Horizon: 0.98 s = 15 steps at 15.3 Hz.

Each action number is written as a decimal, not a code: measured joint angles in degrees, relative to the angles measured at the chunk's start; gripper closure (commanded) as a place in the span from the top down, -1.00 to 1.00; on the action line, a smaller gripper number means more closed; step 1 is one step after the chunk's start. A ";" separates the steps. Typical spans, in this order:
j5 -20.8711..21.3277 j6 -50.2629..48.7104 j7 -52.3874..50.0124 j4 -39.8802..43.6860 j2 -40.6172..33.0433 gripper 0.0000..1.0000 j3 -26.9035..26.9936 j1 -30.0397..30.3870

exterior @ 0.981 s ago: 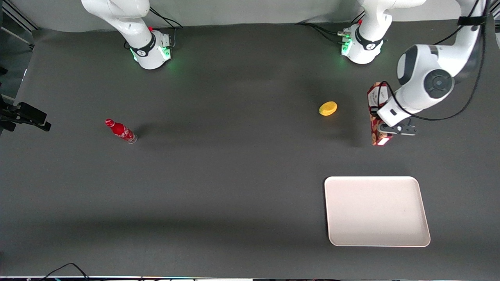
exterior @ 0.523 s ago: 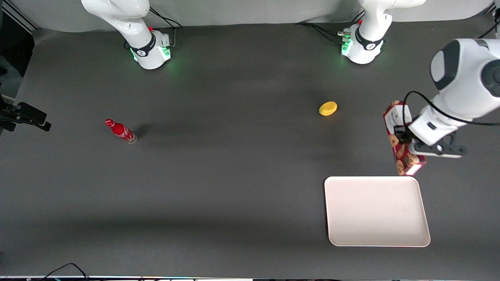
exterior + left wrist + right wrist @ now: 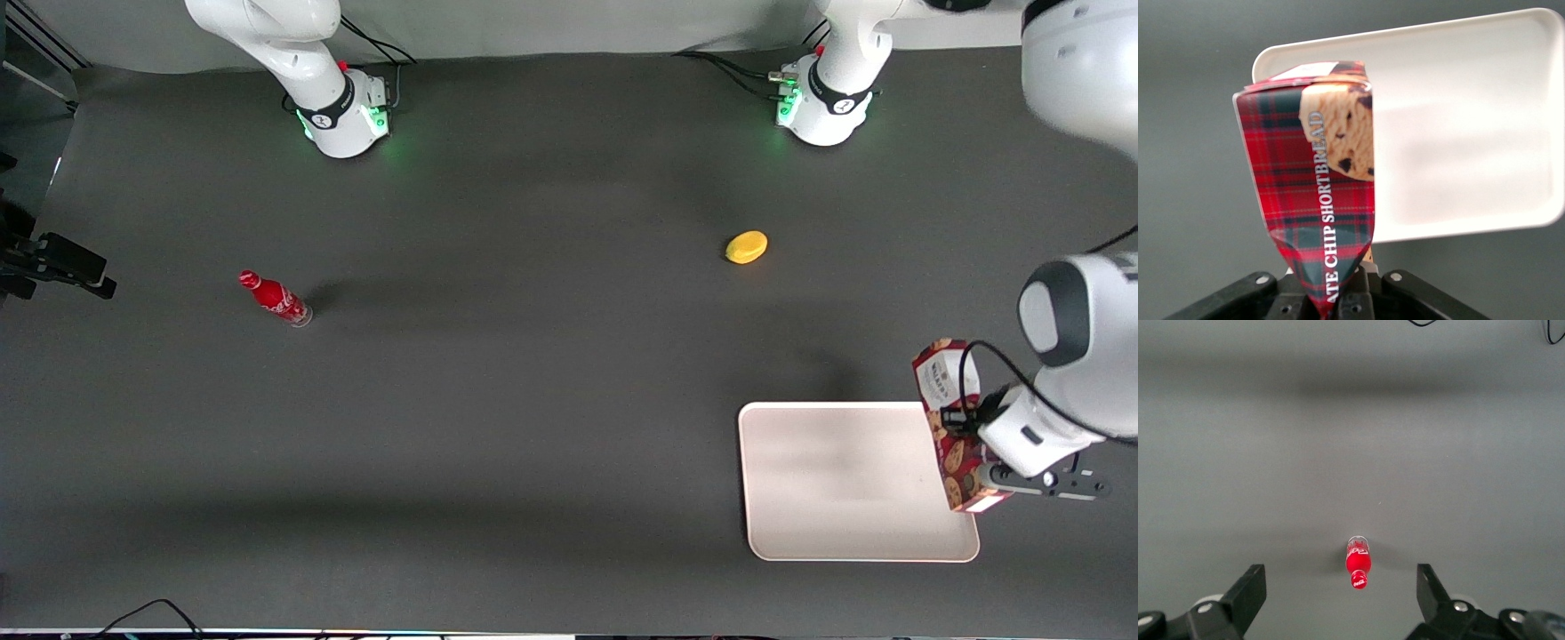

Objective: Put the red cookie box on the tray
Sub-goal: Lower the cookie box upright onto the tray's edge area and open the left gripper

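Dark table (image 3: 533,400), tool (image 3: 976,444) pinching plaid red cookie box (image 3: 949,427)

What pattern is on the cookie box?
Red plaid with dark stripes, plus cookie pictures. The red cookie box, held in the pincer, shows best in the left wrist view.

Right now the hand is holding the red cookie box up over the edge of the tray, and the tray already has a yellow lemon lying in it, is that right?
Not quite. The hand does hold the red cookie box over the tray's edge, but the front view shows nothing lying in the tray. The yellow object lies on the table, farther from the front camera than the tray.
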 measured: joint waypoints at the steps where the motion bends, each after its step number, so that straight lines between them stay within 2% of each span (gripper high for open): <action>1: -0.32 0.16 0.00 2.71 3.39 -1.00 0.00 0.39; 6: -0.68 7.53 0.00 7.73 14.35 -1.00 1.05 1.15; 10: -0.74 11.58 0.00 8.53 16.60 -0.97 1.41 1.71; 11: -0.74 11.92 0.00 8.54 16.61 -0.60 1.49 1.72; 13: -0.74 13.50 0.07 8.53 16.99 0.35 1.63 1.74; 14: -0.74 14.17 0.09 8.53 17.29 0.99 1.66 1.79; 15: -0.74 14.69 0.13 8.53 17.54 1.00 1.69 1.86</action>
